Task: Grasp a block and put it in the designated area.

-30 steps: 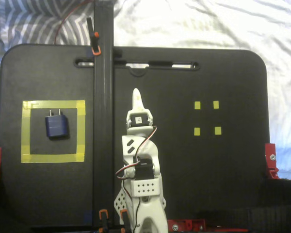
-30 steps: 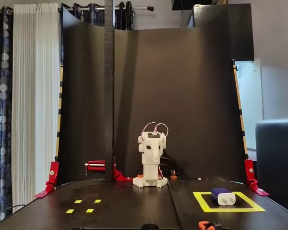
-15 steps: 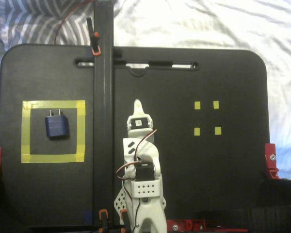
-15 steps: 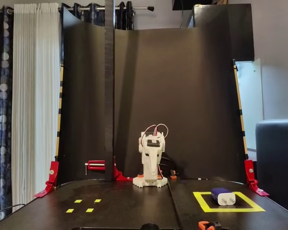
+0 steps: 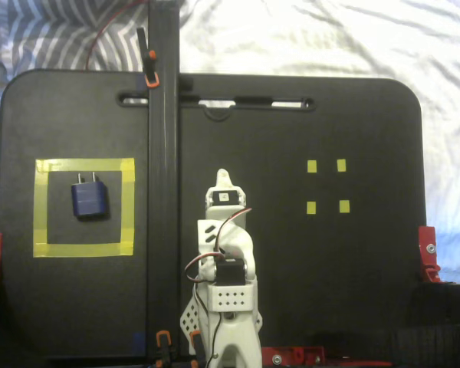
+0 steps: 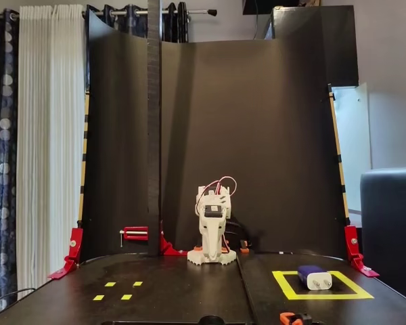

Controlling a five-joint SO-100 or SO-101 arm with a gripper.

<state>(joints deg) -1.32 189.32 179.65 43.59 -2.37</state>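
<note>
Black tabletop (image 5: 291,261) in both fixed views, we are seeing the block (image 5: 88,199) lying inside the designated area (image 5: 40,207), gripper (image 5: 223,177) folded back mid-table, empty, its opening unclear to us.

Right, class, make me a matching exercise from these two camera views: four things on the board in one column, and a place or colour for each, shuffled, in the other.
1. block
2. designated area
3. gripper
4. four small tape squares

a. right half of the board in the overhead-looking fixed view
b. yellow square outline
c. empty, at the board's middle
d. navy, inside the outline

Pairs: 1-d, 2-b, 3-c, 4-a
</note>
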